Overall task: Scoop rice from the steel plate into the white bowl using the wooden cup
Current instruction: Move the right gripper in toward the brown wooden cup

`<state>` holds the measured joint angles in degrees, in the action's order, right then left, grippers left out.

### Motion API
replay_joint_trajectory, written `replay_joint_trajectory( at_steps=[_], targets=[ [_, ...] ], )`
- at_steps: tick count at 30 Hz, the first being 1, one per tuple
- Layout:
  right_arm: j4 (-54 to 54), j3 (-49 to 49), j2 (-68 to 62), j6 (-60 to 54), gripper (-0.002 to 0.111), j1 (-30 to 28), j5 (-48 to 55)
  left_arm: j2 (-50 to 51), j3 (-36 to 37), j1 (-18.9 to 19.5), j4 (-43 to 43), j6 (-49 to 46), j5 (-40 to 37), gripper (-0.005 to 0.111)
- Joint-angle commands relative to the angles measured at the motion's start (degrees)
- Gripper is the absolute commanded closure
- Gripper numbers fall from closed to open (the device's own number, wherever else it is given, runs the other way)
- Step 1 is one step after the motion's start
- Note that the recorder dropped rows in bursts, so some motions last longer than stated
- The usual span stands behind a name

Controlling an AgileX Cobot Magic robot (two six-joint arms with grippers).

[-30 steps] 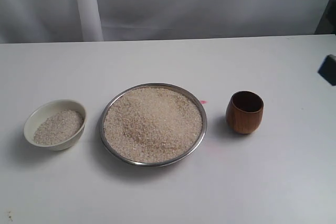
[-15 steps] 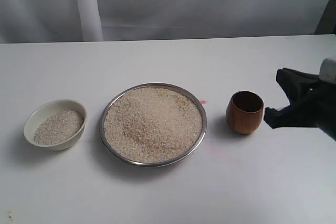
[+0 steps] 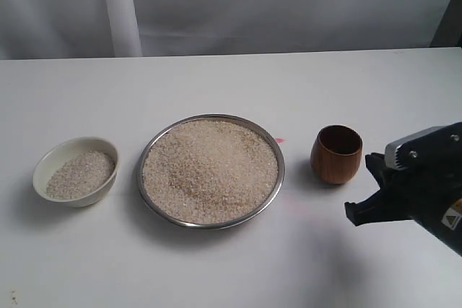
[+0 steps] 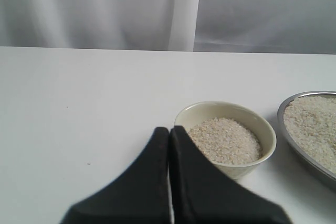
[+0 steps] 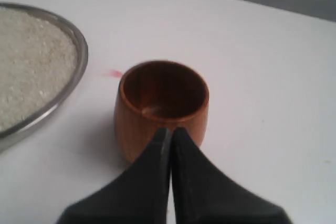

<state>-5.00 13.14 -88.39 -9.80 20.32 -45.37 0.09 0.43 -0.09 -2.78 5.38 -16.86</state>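
The steel plate (image 3: 268, 196) sits mid-table, heaped with rice (image 3: 209, 169). Left of it stands the white bowl (image 3: 53, 159), partly filled with rice. The wooden cup (image 3: 336, 154) stands upright and empty to the plate's right. My right gripper (image 3: 364, 187) hangs just right of the cup; in the right wrist view its fingers (image 5: 169, 129) are shut together, empty, right in front of the wooden cup (image 5: 157, 108). The left gripper (image 4: 169, 128) is shut and empty, well short of the white bowl (image 4: 265, 148). It does not show in the exterior view.
A white table (image 3: 231, 272) holds everything, with a grey-white curtain (image 3: 289, 5) behind it. A small pink mark (image 3: 280, 140) lies between plate and cup. The steel plate's rim (image 4: 283, 129) shows in the left wrist view.
My right arm has come in from the right edge and dropped lower and nearer, beside the wooden cup. The plate, bowl and cup have not moved.
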Motion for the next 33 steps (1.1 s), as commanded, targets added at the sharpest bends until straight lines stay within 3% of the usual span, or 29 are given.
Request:
replay_joint_trajectory(
  at_steps=[1,6,8,11,13,14,15,23,33],
  targets=[
    [1.39,-0.33,-5.87,-0.03,0.108,-0.24,-3.78,-0.09,-0.43,-0.17,0.26,0.14,0.57,0.107],
    [1.39,-0.33,-7.4,-0.03,0.108,-0.24,-4.56,-0.09,-0.43,-0.17,0.26,0.14,0.57,0.107],
    [1.39,-0.33,-7.4,-0.03,0.101,-0.24,-4.55,-0.09,-0.43,-0.17,0.26,0.14,0.57,0.107],
    [1.39,-0.33,-7.4,-0.03,0.059,-0.24,-4.55,-0.09,-0.43,-0.17,0.26,0.14,0.57,0.107],
    [1.39,-0.33,-7.4,1.76,0.02,-0.24,-4.55,-0.09,-0.43,-0.17,0.26,0.14,0.57,0.107],
    [1.39,-0.33,-7.4,4.05,0.006,-0.24,-4.89,-0.09,-0.43,-0.17,0.26,0.14,0.57,0.107],
    [1.59,-0.33,-7.4,4.64,0.003,-0.24,-4.89,-0.09,-0.43,-0.17,0.26,0.14,0.57,0.107],
    [1.59,-0.33,-7.4,14.14,0.003,-0.24,-7.17,-0.09,-0.43,-0.17,0.26,0.14,0.57,0.107],
    [3.77,1.17,-8.27,14.73,0.003,-0.24,-9.3,-0.09,-0.43,-0.17,0.26,0.14,0.57,0.107]
  ],
)
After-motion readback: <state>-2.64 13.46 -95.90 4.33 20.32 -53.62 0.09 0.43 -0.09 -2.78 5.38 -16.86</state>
